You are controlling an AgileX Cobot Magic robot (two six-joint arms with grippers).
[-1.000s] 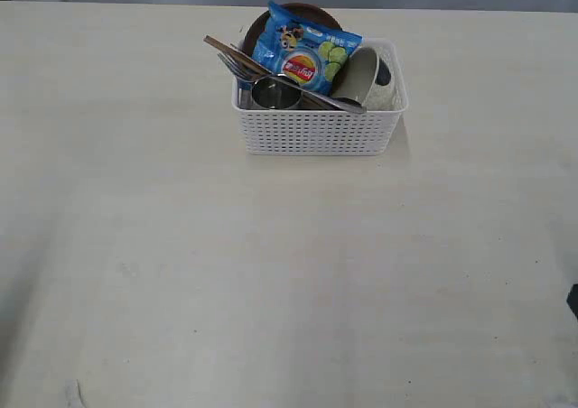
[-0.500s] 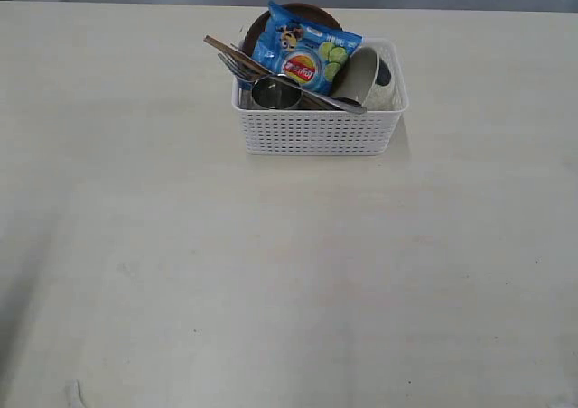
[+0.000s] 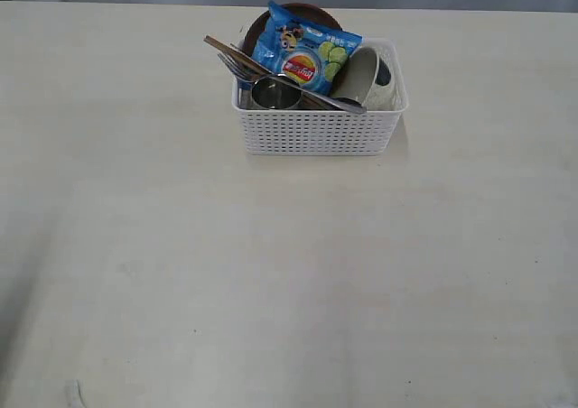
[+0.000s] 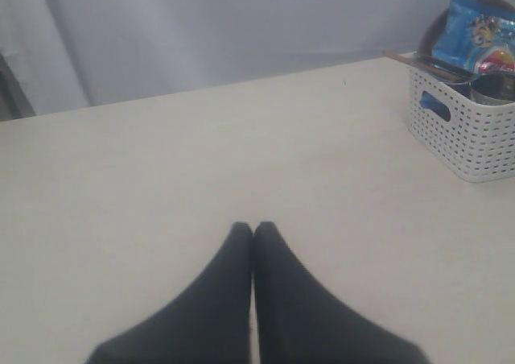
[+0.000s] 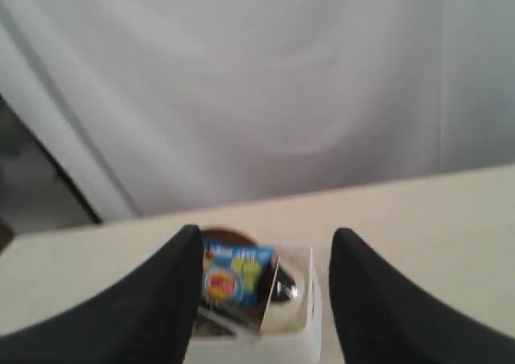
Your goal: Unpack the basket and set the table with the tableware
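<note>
Two tools, both empty. The left tool (image 4: pixel 253 229) is clenched, fingertips pressed together, hanging over bare worktop (image 3: pixel 271 273) well apart from the basket (image 3: pixel 316 133). The right tool (image 5: pixel 266 233) is released, jaws spread wide with nothing between them, looking at the basket from a distance. Basket sits near the worktop's far edge, roughly mid-width. Inside, per the exterior view: steel cup (image 3: pixel 275 93) at the near-left corner, cream bowl (image 3: pixel 361 76) tipped on its side at the right end, reddish-brown plate (image 3: pixel 316 11) upright at the back wall, blue crisp packet (image 3: pixel 305 58) leaning in front of it, fork (image 3: pixel 231 65) poking out over the left rim. All the tableware I can see is in the basket.
</note>
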